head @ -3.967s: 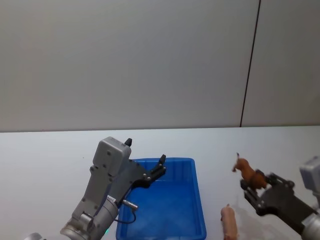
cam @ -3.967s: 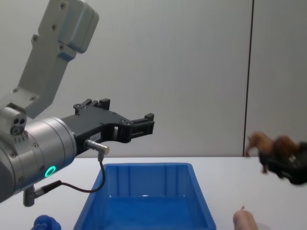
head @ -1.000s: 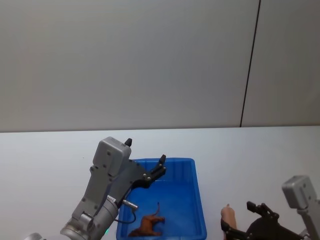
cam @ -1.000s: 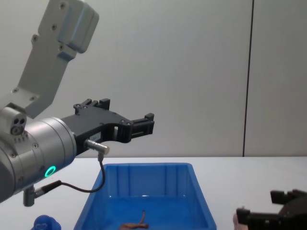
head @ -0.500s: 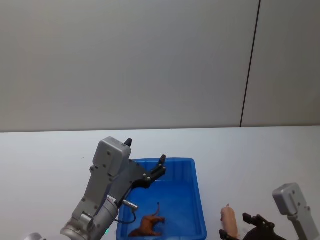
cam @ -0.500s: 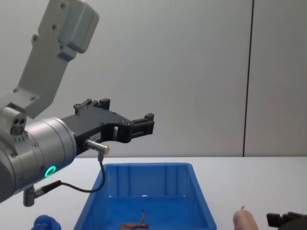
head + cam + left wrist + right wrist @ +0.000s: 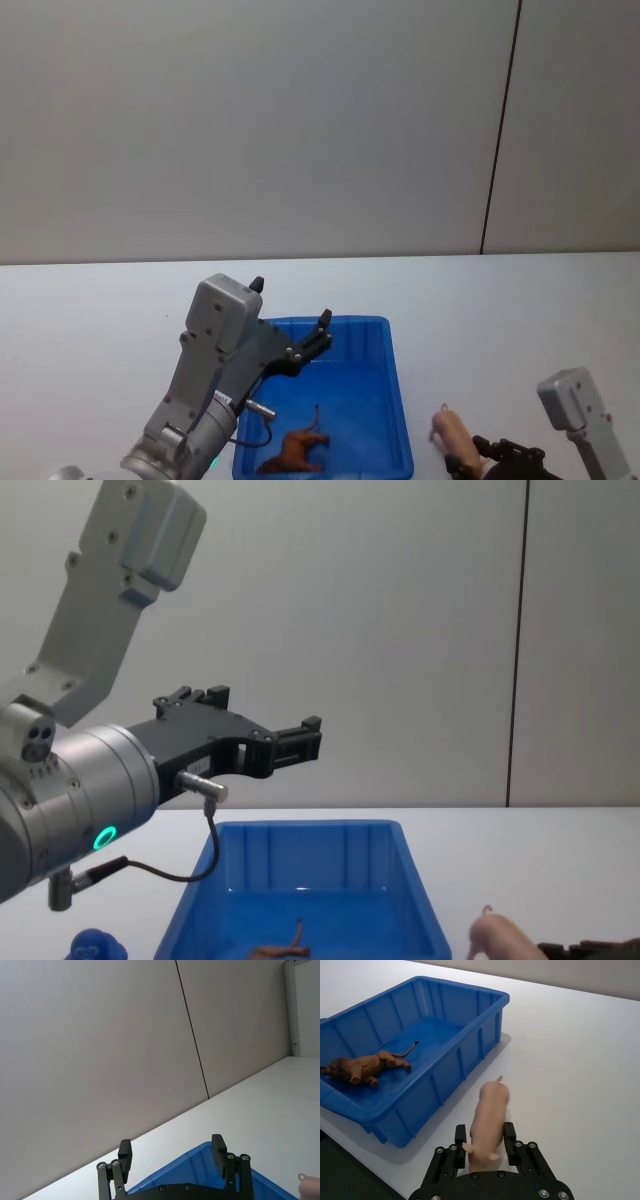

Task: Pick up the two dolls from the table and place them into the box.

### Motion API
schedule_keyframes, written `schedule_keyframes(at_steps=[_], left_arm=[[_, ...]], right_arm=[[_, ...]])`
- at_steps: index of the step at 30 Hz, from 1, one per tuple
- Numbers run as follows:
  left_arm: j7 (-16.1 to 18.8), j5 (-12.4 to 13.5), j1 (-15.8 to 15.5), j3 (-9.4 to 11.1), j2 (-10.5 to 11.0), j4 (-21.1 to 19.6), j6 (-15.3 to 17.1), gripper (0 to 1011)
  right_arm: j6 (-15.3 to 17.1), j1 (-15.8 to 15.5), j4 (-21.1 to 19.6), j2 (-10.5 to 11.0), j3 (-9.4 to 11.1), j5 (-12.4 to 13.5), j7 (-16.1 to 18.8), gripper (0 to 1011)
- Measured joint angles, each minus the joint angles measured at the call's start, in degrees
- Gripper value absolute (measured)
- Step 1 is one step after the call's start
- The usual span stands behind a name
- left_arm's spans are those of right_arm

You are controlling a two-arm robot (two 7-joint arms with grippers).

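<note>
- Second doll is the step in hand: my right gripper (image 7: 485, 1135) is closing its jaws around the pink pig doll (image 7: 489, 1115), low over the worktop (image 7: 570, 1060), just beside the box (image 7: 447, 1072).
- The brown doll (image 7: 362, 1067) lies inside the box.
- Next, I judge: lift the pig over the rim, then release.
- My left gripper (image 7: 172, 1152) hovers above the box, jaws released.
- I can read no brand, label or writing.

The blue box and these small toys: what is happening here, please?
The right gripper is closing around the pink pig doll, which is outside the blue box, close beside its wall. The brown doll lies on its side inside the box. The left gripper hovers open above the box, holding nothing.
</note>
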Motion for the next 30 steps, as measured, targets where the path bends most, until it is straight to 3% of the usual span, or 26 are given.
schedule_keyframes(at_steps=[5,21,30], left_arm=[[0.0,0.0,0.0,0.0,0.0,0.0,0.0,1001],[0.0,0.0,0.0,0.0,0.0,0.0,0.0,1001],[0.0,0.0,0.0,0.0,0.0,0.0,0.0,1001]], right_arm=[[-0.12,0.14,0.24,-0.13,-0.05,-0.25,-0.46,366],[-4.05,0.77,-1.79,0.06,0.48,-1.7,-2.37,362],[-5.83,2.88,-4.38,-0.16,1.06,-2.06,-1.38,362]])
